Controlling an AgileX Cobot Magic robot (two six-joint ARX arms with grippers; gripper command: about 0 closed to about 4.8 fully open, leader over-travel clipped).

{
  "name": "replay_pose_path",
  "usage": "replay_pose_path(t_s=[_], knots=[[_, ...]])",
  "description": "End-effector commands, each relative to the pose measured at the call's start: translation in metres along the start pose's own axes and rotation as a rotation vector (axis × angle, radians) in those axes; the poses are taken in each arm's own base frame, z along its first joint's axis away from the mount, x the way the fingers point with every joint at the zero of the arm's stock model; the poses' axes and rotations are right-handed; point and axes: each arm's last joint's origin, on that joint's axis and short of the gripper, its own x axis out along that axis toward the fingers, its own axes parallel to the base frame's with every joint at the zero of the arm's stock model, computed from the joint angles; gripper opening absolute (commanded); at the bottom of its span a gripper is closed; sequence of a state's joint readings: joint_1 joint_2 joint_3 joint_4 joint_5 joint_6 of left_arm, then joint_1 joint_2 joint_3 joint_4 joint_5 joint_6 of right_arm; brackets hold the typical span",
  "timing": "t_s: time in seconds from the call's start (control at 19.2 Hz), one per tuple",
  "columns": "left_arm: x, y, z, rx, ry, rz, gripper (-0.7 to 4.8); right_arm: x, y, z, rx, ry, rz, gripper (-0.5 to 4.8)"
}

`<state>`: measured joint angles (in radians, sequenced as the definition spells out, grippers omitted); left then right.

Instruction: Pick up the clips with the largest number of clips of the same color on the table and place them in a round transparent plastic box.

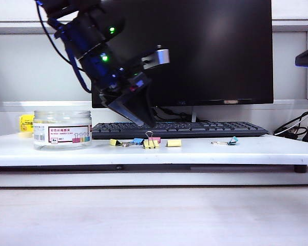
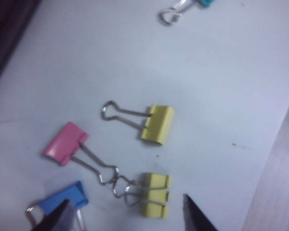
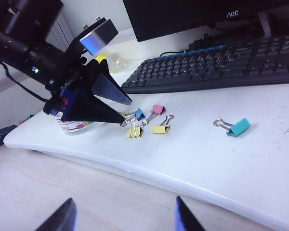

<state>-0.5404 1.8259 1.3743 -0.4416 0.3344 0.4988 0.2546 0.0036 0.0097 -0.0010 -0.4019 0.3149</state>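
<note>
The left hand (image 1: 143, 120) hangs at centre frame over the white table (image 1: 246, 148), fingers spread wide and empty, apparently lined up to drop onto the yellow clips (image 1: 150, 144) lying in a loose row just below it. The clear round box (image 1: 62, 129) waits at left, mouth up. The right hand (image 3: 123, 216), fingers parted and empty, stays back at the table's front edge.
</note>
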Motion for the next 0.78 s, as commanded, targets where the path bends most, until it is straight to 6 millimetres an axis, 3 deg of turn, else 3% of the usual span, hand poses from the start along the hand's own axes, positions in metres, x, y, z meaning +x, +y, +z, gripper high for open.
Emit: replay_pose_path(t_s=[0.05, 0.57, 0.68, 0.78], knots=[[-0.002, 0.005, 0.002, 0.001, -0.07, -0.05, 3.04, 0.0, 0.001, 0.003, -0.009, -0.023, 0.012, 2.65], [0.02, 0.008, -0.01, -0.015, -0.01, -0.064, 3.01, 0.0, 0.001, 0.003, -0.009, -0.024, 0.013, 2.64], [0.02, 0.008, -0.01, -0.014, -0.01, -0.064, 2.44, 0.0, 0.001, 0.003, -0.009, -0.024, 0.012, 2.64], [0.02, 0.008, -0.01, -0.014, -0.01, -0.063, 2.4, 0.0, 0.001, 0.003, -0.009, -0.024, 0.013, 2.65]])
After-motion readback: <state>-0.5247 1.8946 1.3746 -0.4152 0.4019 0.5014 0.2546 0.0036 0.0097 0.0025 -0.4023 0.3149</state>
